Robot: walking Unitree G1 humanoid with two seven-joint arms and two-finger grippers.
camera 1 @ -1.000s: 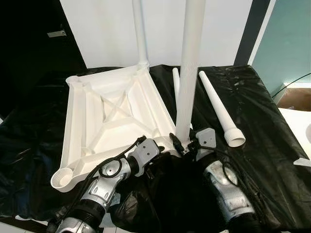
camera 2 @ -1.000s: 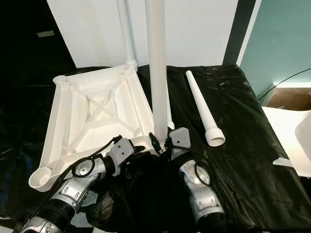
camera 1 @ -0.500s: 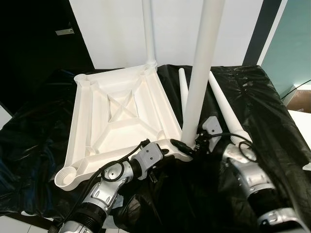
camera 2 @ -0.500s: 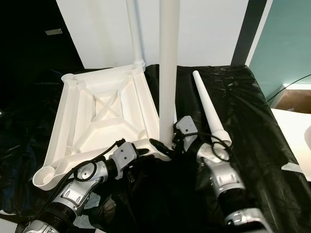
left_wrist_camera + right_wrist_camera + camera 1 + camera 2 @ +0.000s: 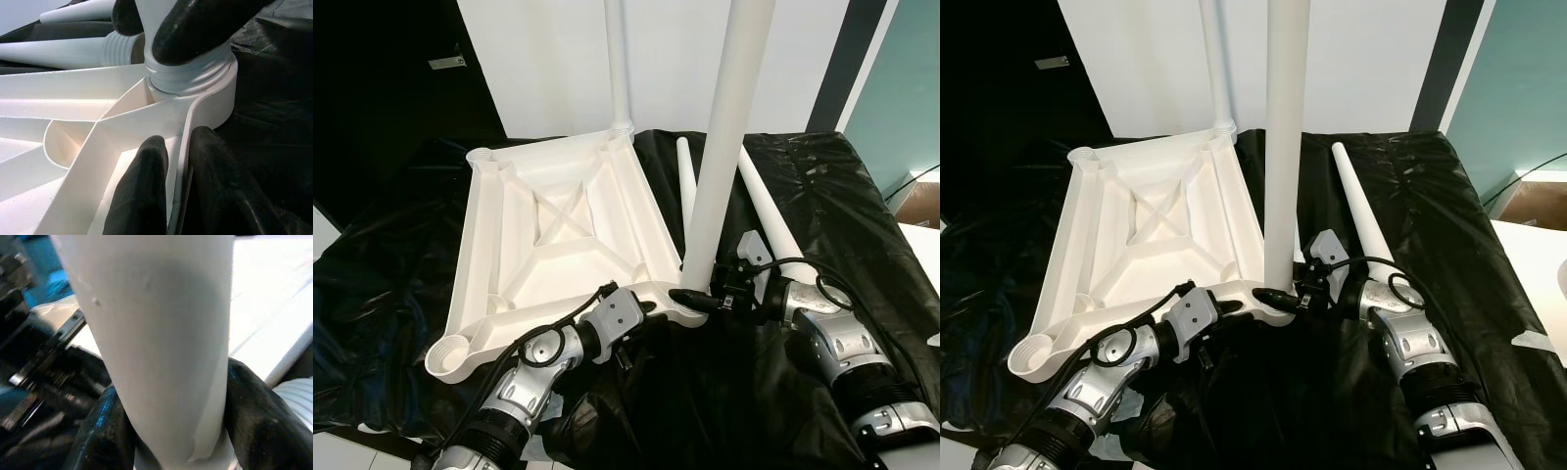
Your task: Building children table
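Note:
The white table top (image 5: 509,245) lies upside down on a black sheet. One white leg (image 5: 618,59) stands in its far right corner socket. A second leg (image 5: 724,147) stands upright in the near right corner socket (image 5: 210,93). My right gripper (image 5: 697,299) is shut on this leg's base (image 5: 161,333), one finger (image 5: 259,416) on each side. My left gripper (image 5: 178,186) is shut on the table top's rim just beside that socket, seen too in the left eye view (image 5: 651,311). Two loose legs (image 5: 685,186) (image 5: 769,220) lie on the sheet to the right.
Empty sockets sit at the near left corner (image 5: 448,352) and far left corner (image 5: 481,155). The black sheet (image 5: 862,196) covers the whole work surface. A white wall stands behind, a dark door at the left, and a pale surface (image 5: 920,245) at the right edge.
My right arm has swung from the near side round to the right of the upright leg, still gripping its base. The camera has shifted. The left gripper stays on the rim.

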